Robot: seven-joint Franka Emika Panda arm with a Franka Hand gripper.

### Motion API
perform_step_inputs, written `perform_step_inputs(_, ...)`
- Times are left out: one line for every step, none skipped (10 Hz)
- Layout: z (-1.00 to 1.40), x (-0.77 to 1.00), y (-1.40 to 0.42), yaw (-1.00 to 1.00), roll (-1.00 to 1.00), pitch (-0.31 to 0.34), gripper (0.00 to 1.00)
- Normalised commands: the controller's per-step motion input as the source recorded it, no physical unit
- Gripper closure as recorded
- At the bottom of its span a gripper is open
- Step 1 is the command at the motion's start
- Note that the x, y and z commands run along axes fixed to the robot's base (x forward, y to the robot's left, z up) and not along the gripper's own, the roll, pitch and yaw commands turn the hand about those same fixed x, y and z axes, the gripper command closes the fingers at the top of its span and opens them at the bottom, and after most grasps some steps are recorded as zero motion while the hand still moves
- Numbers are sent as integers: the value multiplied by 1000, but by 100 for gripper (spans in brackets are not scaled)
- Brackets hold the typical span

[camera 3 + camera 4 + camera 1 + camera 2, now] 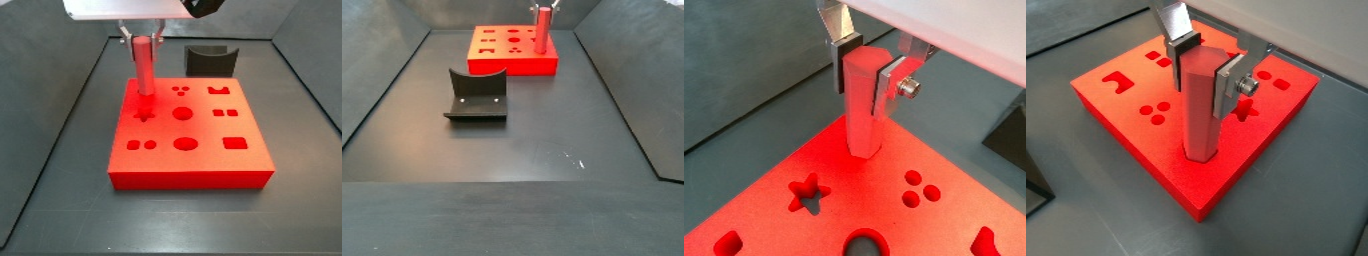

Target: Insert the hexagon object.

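Upright, unlabelled hexagon object [1201,105] in end effector [1204,68], on red block [1120,110].

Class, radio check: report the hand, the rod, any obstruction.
Hand shut on pink rod, above red block. Rod upright, tip at block top. Nothing blocking.
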Motion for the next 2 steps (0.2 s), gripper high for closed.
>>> perform_step_inputs(-363, 0, 0, -63, 70, -27, 100)
perform_step_inputs(0, 0, 0, 0, 0, 0, 100)
